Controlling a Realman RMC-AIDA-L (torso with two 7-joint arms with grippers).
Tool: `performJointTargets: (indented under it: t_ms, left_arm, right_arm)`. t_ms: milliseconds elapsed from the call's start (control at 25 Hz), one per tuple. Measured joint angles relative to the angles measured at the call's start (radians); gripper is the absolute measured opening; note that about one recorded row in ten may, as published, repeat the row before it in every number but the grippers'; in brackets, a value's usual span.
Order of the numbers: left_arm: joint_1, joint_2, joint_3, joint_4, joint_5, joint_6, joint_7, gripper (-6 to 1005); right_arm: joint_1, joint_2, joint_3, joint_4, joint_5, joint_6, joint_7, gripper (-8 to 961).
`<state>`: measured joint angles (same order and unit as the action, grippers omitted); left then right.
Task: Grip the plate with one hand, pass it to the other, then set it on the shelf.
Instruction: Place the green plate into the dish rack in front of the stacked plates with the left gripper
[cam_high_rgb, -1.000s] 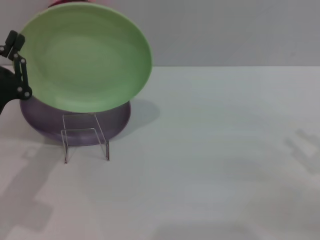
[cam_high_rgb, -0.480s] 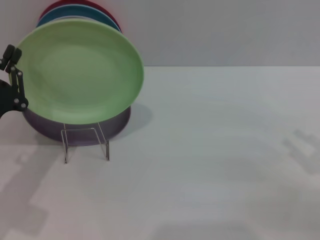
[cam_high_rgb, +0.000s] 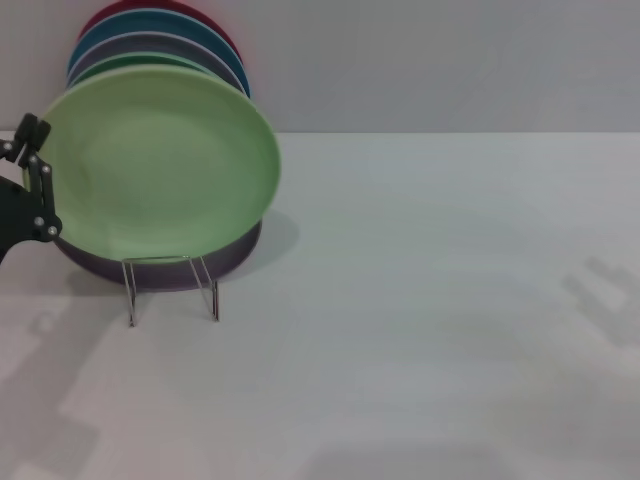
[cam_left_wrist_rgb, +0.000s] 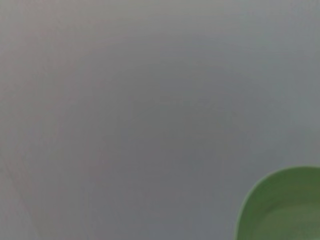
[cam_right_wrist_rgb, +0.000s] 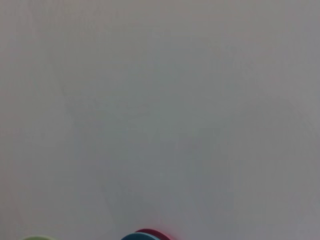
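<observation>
The pale mint-green plate (cam_high_rgb: 160, 165) hangs tilted on edge at the left of the head view, its face toward me. Its lower rim is just above the top of the metal wire shelf (cam_high_rgb: 172, 288); I cannot tell if they touch. My left gripper (cam_high_rgb: 40, 175) is shut on the plate's left rim. A part of the plate's rim also shows in the left wrist view (cam_left_wrist_rgb: 285, 210). My right gripper is out of view.
Behind the held plate, several plates lean at the wall: red (cam_high_rgb: 160, 8), blue (cam_high_rgb: 150, 24), lilac (cam_high_rgb: 150, 44) and darker green (cam_high_rgb: 150, 62); a purple one (cam_high_rgb: 238, 250) shows low down. The white table (cam_high_rgb: 430, 300) stretches to the right.
The left gripper and the mint-green plate have moved down toward the shelf, uncovering the tops of the plates behind.
</observation>
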<state>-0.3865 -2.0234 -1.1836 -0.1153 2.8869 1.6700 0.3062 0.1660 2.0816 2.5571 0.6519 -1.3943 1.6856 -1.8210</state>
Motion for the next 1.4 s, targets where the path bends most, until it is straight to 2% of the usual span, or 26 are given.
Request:
performJointTargets:
  t_ms: [240, 480, 720, 920, 1120, 1200, 1400]
  left_arm:
    - [0.000, -0.012, 0.003, 0.012, 0.001, -0.007, 0.035, 62]
    - [0.000, -0.008, 0.042, 0.013, 0.002, -0.023, 0.025, 66]
    - [0.000, -0.025, 0.048, 0.013, 0.002, -0.077, 0.055, 70]
    - [0.013, -0.036, 0.040, 0.006, 0.001, -0.094, 0.124, 281]
    - [0.075, -0.037, 0.038, -0.034, -0.001, -0.036, 0.133, 408]
    - [0.109, -0.037, 0.030, -0.058, -0.003, -0.001, 0.139, 415]
    - [0.139, -0.037, 0.013, -0.081, -0.003, 0.014, 0.140, 431]
  right_arm:
    - [0.004, 0.000, 0.000, 0.000, 0.000, 0.000, 0.000, 569]
    - [0.007, 0.000, 0.000, 0.000, 0.003, 0.004, 0.001, 587]
    - [0.013, 0.000, 0.000, 0.000, 0.008, 0.011, 0.008, 604]
    - [0.016, -0.001, 0.000, 0.000, 0.004, 0.012, 0.016, 619]
    - [0.016, -0.001, 0.000, 0.000, 0.003, 0.013, 0.019, 634]
    - [0.016, -0.002, 0.000, 0.000, 0.001, 0.013, 0.023, 640]
    - [0.018, -0.002, -0.001, 0.000, 0.001, 0.013, 0.025, 654]
